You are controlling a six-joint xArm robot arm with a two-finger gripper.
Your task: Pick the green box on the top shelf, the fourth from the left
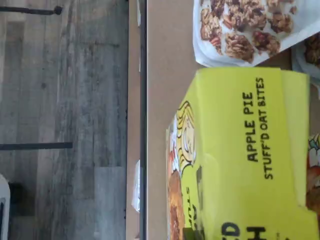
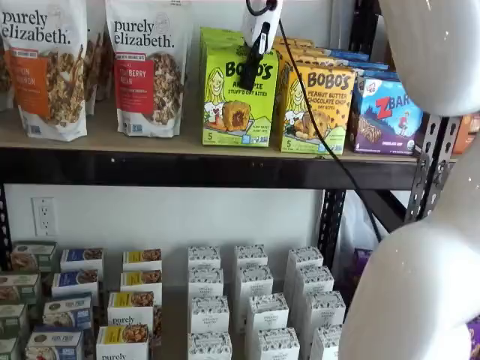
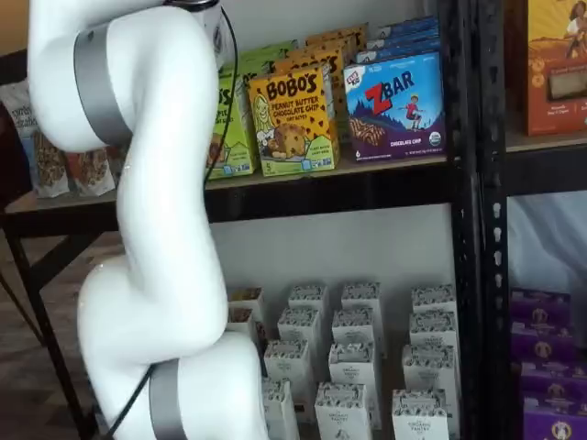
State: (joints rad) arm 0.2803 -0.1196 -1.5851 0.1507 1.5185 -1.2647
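The green box (image 2: pixel 238 105) stands upright on the top shelf (image 2: pixel 112 139), between a granola bag and an orange-yellow Bobo's box. In both shelf views it is at the front of its row; the arm hides most of the green box (image 3: pixel 235 137) in one. My gripper (image 2: pixel 247 79) hangs from above in front of the box's upper face, black fingers pointing down with no gap showing, shut and holding nothing. The wrist view looks down on the green box (image 1: pixel 240 160), its "APPLE PIE" top panel, and the tan top shelf (image 1: pixel 165 60).
Purely Elizabeth granola bags (image 2: pixel 146 67) stand left of the box, the peanut butter Bobo's box (image 2: pixel 315 109) and a ZBar box (image 2: pixel 388 116) to its right. Small white cartons (image 2: pixel 251 300) fill the lower level. The white arm (image 3: pixel 147 229) stands before the shelves.
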